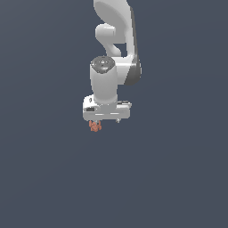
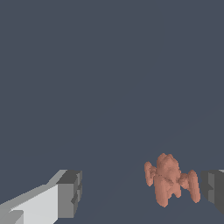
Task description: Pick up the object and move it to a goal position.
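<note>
Spreading wide in the wrist view, the white robot gripper (image 2: 142, 194) has its 2 dark grey finger pads (image 2: 70, 194) set far apart, with a broad gap between them. It grips nothing. The small reddish-orange lumpy object with knobbly protrusions (image 2: 168, 179) sits inside that gap, far off centre: it lies just beside the pad at one edge of the wrist view and well apart from the other pad. One of its knobs comes very near the closer pad, though a thin strip of background seems to separate them, so contact cannot be confirmed.

From the exterior view the smooth white jointed arm (image 1: 115, 49) points down, and the gripper (image 1: 106, 119) hangs below its rounded wrist housing. The object (image 1: 95, 126) peeks out just under the gripper body, toward the exterior view's left end of it. The fingers themselves are mostly hidden there.

Surfaces look matte and untextured. The arm is made of rounded white shells with a dark grey band at 1 joint; the pads are blocky and faceted. The object has a bulbous middle with stubby limbs on each side. The plain dark blue-grey ground (image 1: 178, 178) fills both views.
</note>
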`<state>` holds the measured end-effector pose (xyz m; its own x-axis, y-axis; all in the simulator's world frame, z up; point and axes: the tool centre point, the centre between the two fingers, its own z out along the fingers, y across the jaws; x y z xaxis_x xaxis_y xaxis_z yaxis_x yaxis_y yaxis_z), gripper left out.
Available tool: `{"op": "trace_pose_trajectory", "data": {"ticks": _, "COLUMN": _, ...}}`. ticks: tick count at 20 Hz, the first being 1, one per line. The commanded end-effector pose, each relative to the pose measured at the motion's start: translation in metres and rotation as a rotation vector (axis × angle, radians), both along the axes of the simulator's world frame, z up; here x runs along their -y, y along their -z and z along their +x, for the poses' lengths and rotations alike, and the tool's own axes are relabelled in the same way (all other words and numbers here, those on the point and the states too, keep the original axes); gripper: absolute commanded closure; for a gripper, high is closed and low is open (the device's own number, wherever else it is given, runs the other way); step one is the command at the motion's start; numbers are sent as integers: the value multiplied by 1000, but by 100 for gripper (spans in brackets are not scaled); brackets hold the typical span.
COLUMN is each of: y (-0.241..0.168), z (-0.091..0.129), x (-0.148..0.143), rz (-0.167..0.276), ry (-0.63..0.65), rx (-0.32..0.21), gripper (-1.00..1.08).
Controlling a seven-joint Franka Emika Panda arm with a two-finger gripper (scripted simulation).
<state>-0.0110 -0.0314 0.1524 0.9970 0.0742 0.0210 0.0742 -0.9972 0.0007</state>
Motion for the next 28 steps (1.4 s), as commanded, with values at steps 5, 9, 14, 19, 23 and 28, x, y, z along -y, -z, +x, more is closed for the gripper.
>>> {"op": "trace_pose_trajectory", "data": {"ticks": 5, "y": 32, "z": -22, "x": 40, "rz": -1, "ry": -55, "rx": -11, "gripper": -92}}
{"op": "trace_pose_trajectory", "data": {"ticks": 9, "y": 47, "z": -34, "x": 58, "rz": -2, "ry": -83, "rx": -16, "gripper": -92}}
{"op": "trace_pose_trajectory", "data": {"ticks": 14, "y": 58, "z": -45, "x": 72, "rz": -2, "ry": -104, "rx": -20, "gripper": -92}}
{"op": "trace_pose_trajectory", "data": {"ticks": 19, "y": 62, "z": -49, "x": 77, "rz": -2, "ry": -111, "rx": -21, "gripper": -92}}
{"op": "trace_pose_trajectory", "data": {"ticks": 23, "y": 64, "z": -48, "x": 76, "rz": -2, "ry": -108, "rx": -21, "gripper": -92}}
{"op": "trace_pose_trajectory", "data": {"ticks": 28, "y": 82, "z": -49, "x": 76, "rz": -2, "ry": -110, "rx": -21, "gripper": -92}}
